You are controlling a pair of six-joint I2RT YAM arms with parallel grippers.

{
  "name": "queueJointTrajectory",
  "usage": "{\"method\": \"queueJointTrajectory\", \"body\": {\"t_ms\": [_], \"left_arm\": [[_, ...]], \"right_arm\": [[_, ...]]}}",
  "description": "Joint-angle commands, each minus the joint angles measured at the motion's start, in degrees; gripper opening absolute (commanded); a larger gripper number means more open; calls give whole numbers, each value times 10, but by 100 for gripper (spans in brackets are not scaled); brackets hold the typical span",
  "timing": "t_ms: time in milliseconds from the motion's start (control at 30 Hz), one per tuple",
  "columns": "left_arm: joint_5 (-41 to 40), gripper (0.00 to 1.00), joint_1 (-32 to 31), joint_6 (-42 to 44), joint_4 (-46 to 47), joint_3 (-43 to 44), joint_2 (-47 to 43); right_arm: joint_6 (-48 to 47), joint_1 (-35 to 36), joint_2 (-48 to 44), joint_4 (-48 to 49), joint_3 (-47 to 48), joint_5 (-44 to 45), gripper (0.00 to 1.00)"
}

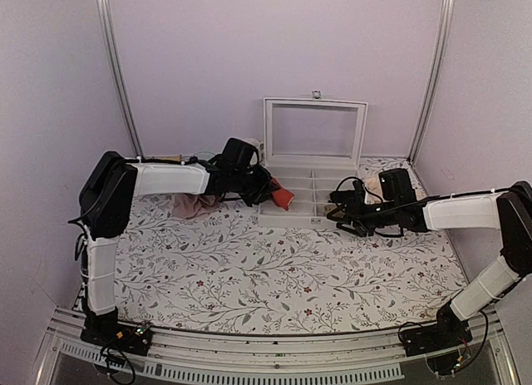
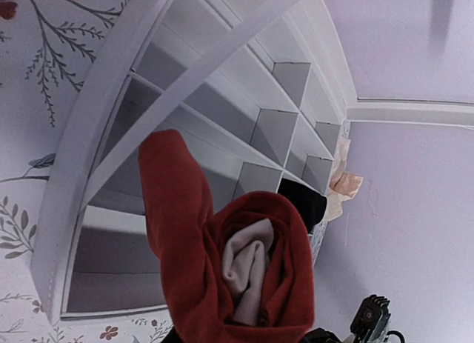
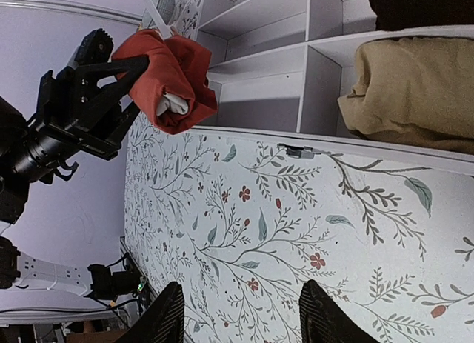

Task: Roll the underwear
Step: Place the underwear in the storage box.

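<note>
Gripping the underwear [image 3: 174, 80] in my left gripper [image 1: 268, 191], I hold it as a thick roll: red-orange fabric wrapped on the outside, with the cream waistband tucked in the core and showing only at the open end. One loose red flap sticks out past the roll. My left arm stretches low across the floral tablecloth [image 1: 249, 269] toward 2 o'clock, with its jaws clamped on the bundle at the 9 o'clock end of the white organizer box [image 1: 291, 220], whose lid stands raised. My right arm reaches in from 3 o'clock. The right gripper [image 3: 244, 317] hangs above the cloth just in front of the box, its fingers apart with nothing between them. My left wrist camera looks down the roll's end into the bare left-end compartments, and whether the fabric touches a divider I cannot tell. My right wrist camera shows a tan cloth [image 3: 407, 91] filling one compartment and a dark cloth [image 3: 422, 6] in the one behind it. Only the overhead view shows a dusty-pink cloth [image 1: 193, 205] lying under my left forearm, at 9 o'clock from the roll.
</note>
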Motion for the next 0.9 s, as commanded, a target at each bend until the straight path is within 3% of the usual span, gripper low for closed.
{"method": "queueJointTrajectory", "body": {"t_ms": [0, 533, 867], "left_arm": [[-37, 0, -20, -39, 55, 39, -3], [-120, 0, -53, -119, 119, 47, 45], [-169, 0, -73, -155, 109, 75, 77]], "right_arm": [[0, -2, -33, 22, -5, -17, 52], [-29, -7, -63, 13, -18, -10, 52], [-65, -32, -129, -54, -29, 20, 52]]}}
